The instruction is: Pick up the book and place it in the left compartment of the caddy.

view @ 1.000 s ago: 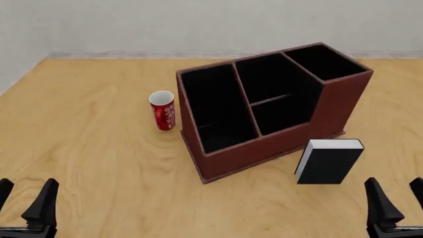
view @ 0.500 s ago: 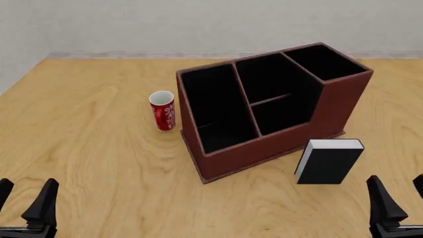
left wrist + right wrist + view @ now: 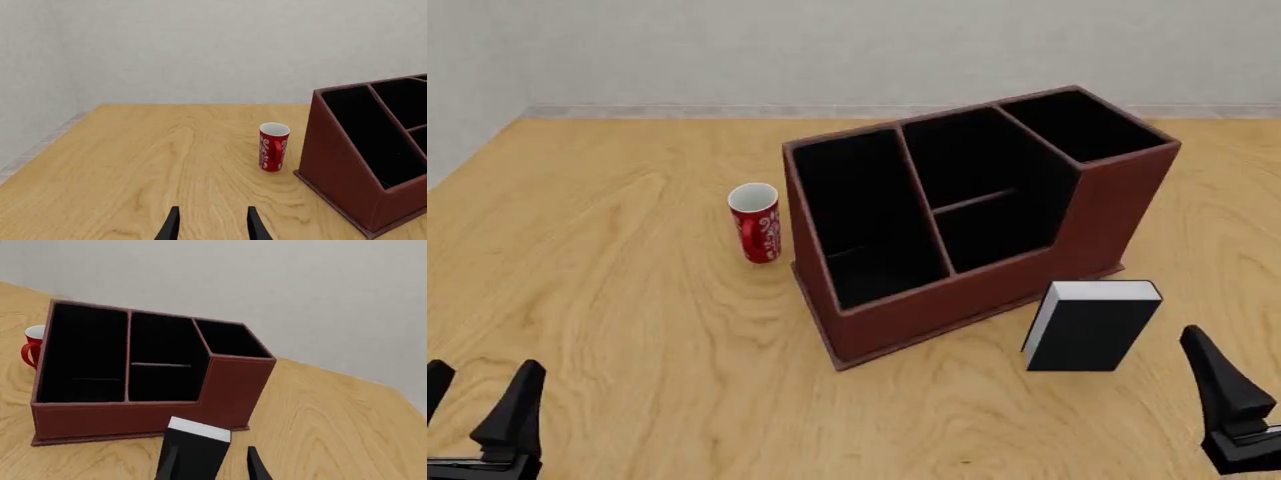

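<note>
A: What does the book [image 3: 1090, 327] look like?

B: A thick black hardcover with a white band of page edges along its top. It stands upright on the table [image 3: 627, 290], apart from the caddy [image 3: 988, 290], just in front of the caddy's taller right end.

A: And the caddy itself?

B: A large reddish-brown box, black inside, with a stepped wall. The left compartment [image 3: 865, 225] is the long undivided slot at the caddy's left end; there is nothing in it. A red-and-white mug [image 3: 755, 223] stands just left of the caddy.

A: The right gripper [image 3: 211, 465]?

B: Its fingers are spread, low over the table on the near side of the book, not touching it. In the right wrist view the book sits between the two fingertips, beyond them.

A: The left gripper [image 3: 478, 410]?

B: Also spread, holding nothing, well to the caddy's left and nearer the camera.
</note>
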Controlling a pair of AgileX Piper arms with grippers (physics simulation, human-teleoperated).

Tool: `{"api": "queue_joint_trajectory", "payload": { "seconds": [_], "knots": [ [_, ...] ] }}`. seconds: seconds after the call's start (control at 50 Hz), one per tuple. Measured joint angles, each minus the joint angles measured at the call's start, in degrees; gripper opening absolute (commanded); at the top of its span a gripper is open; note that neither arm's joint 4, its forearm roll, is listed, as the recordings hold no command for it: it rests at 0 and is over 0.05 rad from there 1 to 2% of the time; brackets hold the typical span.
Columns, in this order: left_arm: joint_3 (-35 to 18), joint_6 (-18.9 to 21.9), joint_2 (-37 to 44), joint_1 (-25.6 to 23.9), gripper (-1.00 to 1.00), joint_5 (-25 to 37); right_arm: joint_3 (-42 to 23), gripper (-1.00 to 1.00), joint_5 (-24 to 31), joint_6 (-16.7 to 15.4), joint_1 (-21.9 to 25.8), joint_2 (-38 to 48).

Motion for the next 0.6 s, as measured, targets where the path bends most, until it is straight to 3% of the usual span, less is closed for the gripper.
{"api": "queue_joint_trajectory", "payload": {
  "seconds": [0.32, 0.46, 0.6],
  "knots": [
    [0.0, 0.0, 0.0, 0.0, 1.00, 0.0, -9.6, 1.00, 8.2, -10.1, 2.8, 6.9],
    [0.0, 0.0, 0.0, 0.0, 1.00, 0.0, -17.9, 1.00, 18.9, -19.6, 3.9, 11.5],
    [0.0, 0.0, 0.0, 0.0, 1.00, 0.0, -23.4, 1.00, 26.4, -26.4, 4.9, 14.7]
  ]
}}
